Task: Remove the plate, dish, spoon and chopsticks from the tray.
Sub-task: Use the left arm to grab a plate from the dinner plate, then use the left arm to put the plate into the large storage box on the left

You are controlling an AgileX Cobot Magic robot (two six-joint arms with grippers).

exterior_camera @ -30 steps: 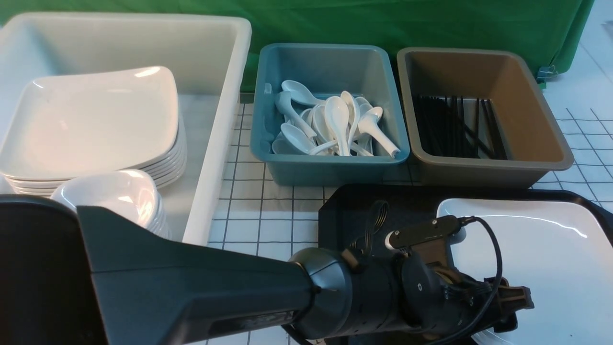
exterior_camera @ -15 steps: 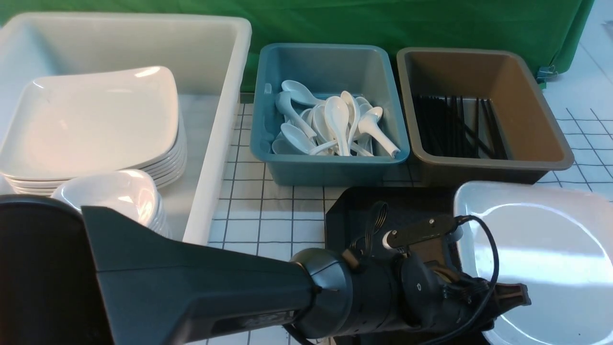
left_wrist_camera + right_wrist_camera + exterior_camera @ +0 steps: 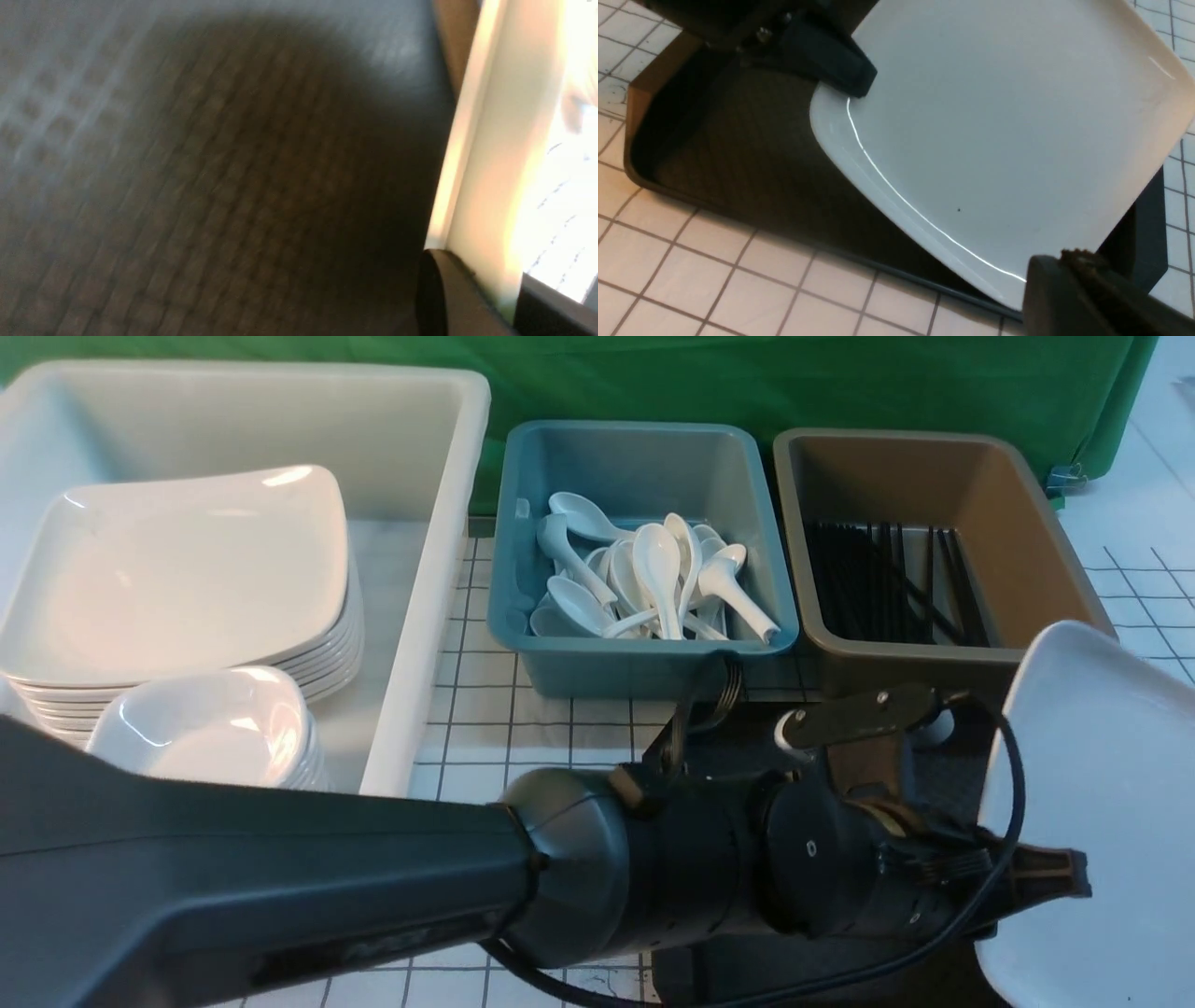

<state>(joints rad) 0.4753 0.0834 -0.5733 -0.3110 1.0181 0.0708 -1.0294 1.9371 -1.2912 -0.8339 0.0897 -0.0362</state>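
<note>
The large white plate stands steeply tilted above the black tray at the front right. My left gripper is shut on the plate's near-left rim, and the rim runs down between that gripper's fingers in the left wrist view. In the right wrist view my right gripper is shut on another corner of the plate, one finger over it and one behind. The tray's floor lies below. No dish, spoon or chopsticks show on the tray.
At the back left a deep white tub holds stacked white crockery. Behind the tray stand a blue bin of white cutlery and a brown bin of black sticks. The table is white with a grid.
The plate went from lying flat on the tray to standing steeply tilted. My left gripper closed on its rim, and the left arm rose with it.
</note>
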